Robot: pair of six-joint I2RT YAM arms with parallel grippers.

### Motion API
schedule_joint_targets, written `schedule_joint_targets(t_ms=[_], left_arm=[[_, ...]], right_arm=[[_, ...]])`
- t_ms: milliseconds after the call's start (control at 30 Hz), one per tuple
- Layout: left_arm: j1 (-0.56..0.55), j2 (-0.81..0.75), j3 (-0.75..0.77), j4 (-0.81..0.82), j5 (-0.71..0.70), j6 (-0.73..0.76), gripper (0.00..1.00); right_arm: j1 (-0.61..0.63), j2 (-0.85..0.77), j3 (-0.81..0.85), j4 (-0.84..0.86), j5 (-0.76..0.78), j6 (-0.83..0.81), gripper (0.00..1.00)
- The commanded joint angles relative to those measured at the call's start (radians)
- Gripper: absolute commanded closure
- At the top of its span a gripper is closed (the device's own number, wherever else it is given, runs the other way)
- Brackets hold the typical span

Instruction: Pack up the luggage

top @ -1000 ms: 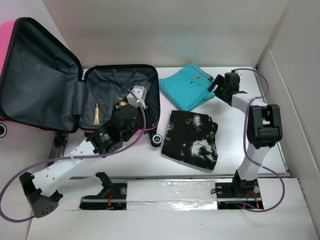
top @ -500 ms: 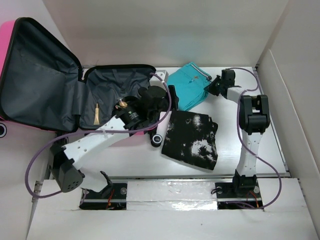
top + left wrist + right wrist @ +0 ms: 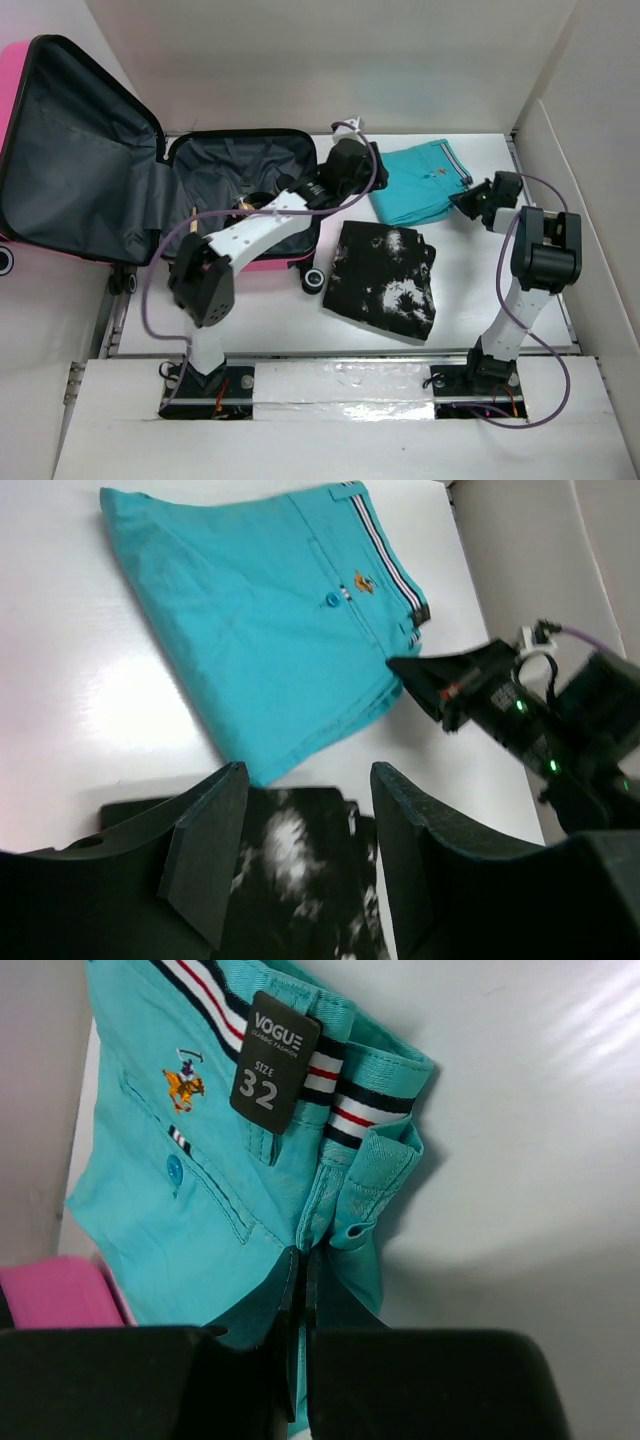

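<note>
The luggage (image 3: 90, 150) lies open at the left, pink shell outside, dark grey lining (image 3: 225, 165) inside. Folded teal shorts (image 3: 420, 180) lie right of it. My right gripper (image 3: 468, 200) is shut on the shorts' waistband edge; in the right wrist view its jaws (image 3: 303, 1260) pinch the teal fabric (image 3: 190, 1190) below a black size tag (image 3: 272, 1060). My left gripper (image 3: 352, 172) hovers open at the shorts' left edge, beside the luggage's right rim. In the left wrist view its fingers (image 3: 210, 850) hold nothing, with the shorts (image 3: 270, 610) ahead.
A folded black-and-white garment (image 3: 385, 280) lies in front of the shorts, also under the left gripper's fingers (image 3: 290, 860). A small dark thing (image 3: 250, 200) sits inside the luggage. White walls (image 3: 575, 180) close in the right and back. A black caster wheel (image 3: 314, 280) sticks out.
My left arm swung out of the luggage to the right and its gripper opened. My right gripper closed on the shorts' edge and dragged them a little to the right.
</note>
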Motion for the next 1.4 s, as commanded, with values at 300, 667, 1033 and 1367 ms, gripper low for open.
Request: schedule_joint_targets(t_ms=[300,667,1033,1367], left_arm=[[0.027,0.503,0.562,-0.254,-0.064,-0.014,0.45],[0.078,0.700,0.686,-0.303,-0.066,-0.072,0.33],[0.087,0.866,0.810,-0.256,0.103,-0.197,0.34],[0.057,0.937,0.858,-0.205,0.045,-0.246,0.64]], right_arm=[[-0.043,-0.124,-0.129,0.213,-0.039,0.050,0.19],[-0.052,-0.540,-0.274,0.181,0.024,0.012,0.02],[0.088,-0.882,-0.341,0.103,0.059,-0.099,0.03],[0.122,-1.114,-0.342,0.002,0.053,-0.151,0.05]])
